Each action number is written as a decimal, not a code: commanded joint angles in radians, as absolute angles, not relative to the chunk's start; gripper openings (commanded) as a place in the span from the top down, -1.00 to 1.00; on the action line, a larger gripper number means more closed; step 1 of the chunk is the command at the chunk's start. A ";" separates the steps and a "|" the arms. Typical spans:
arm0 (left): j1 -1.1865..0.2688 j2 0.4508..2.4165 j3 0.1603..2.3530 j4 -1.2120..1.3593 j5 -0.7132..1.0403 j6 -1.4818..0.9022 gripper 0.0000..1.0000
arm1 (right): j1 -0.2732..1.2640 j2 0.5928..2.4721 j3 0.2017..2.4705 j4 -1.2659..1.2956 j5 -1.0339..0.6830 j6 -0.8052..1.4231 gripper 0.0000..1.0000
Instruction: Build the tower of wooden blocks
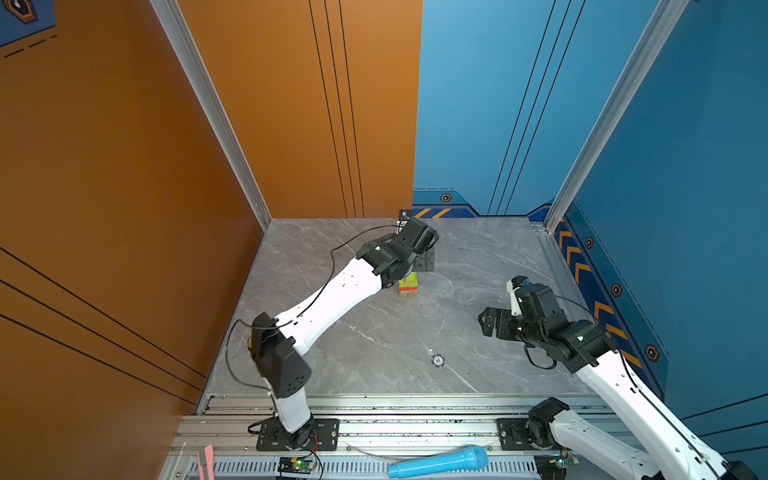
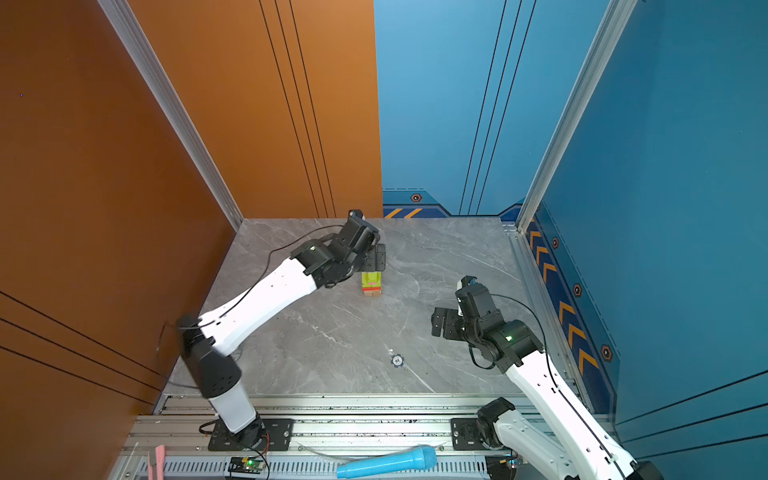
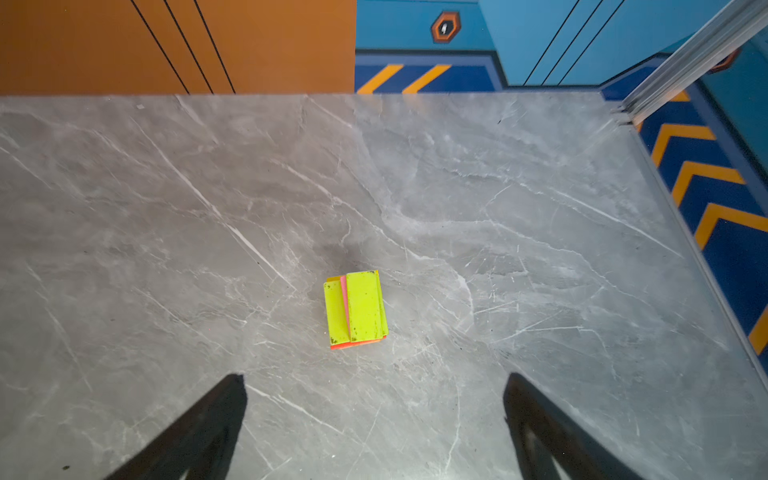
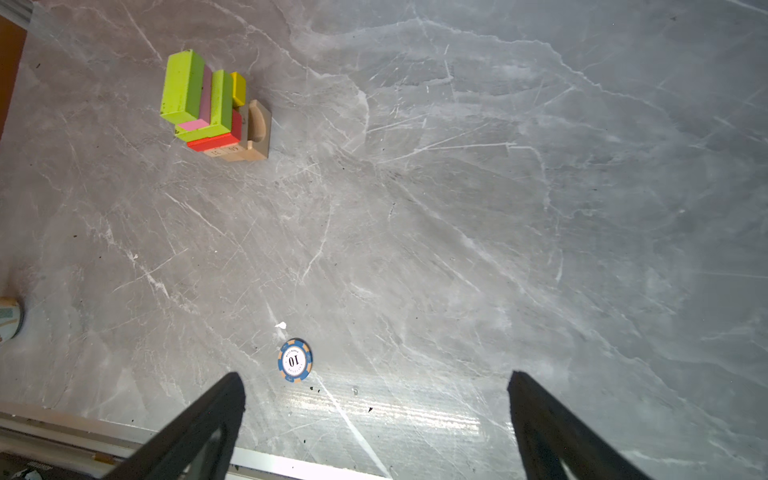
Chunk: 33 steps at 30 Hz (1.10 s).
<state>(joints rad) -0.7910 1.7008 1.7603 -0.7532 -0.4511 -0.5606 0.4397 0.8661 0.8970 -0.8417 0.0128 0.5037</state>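
Two lime green blocks (image 3: 363, 305) cap the tower (image 4: 212, 108), which stands toward the back middle of the grey marble table (image 1: 374, 332). Pink, yellow and red bricks lie beneath them, with tan notched ones at the base. Above the tower, clear of it, hangs the left gripper (image 3: 374, 376), its jaws spread wide with nothing between them. Well apart on the right, the right gripper (image 4: 374, 374) is likewise wide and empty, near a blue-white poker chip (image 4: 295, 360).
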 commanded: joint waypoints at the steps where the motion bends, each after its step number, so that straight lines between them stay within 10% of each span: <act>1: -0.803 1.556 1.590 -0.709 -0.578 -0.516 -0.96 | 0.409 0.837 0.913 -0.901 0.031 0.473 -1.00; 13: -0.819 0.933 0.884 -0.585 -0.663 -0.680 -0.96 | 0.369 0.939 0.942 -0.848 -0.038 0.514 -1.00; 33: -0.808 0.844 0.622 -0.552 -0.628 -0.665 -0.96 | 0.645 1.916 1.805 -0.910 0.208 0.463 -0.54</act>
<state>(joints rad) -0.8127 0.8589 0.6483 -0.5686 -0.6250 -0.6888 0.6239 1.8172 1.6768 -0.8177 0.1326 0.4938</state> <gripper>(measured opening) 0.979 0.770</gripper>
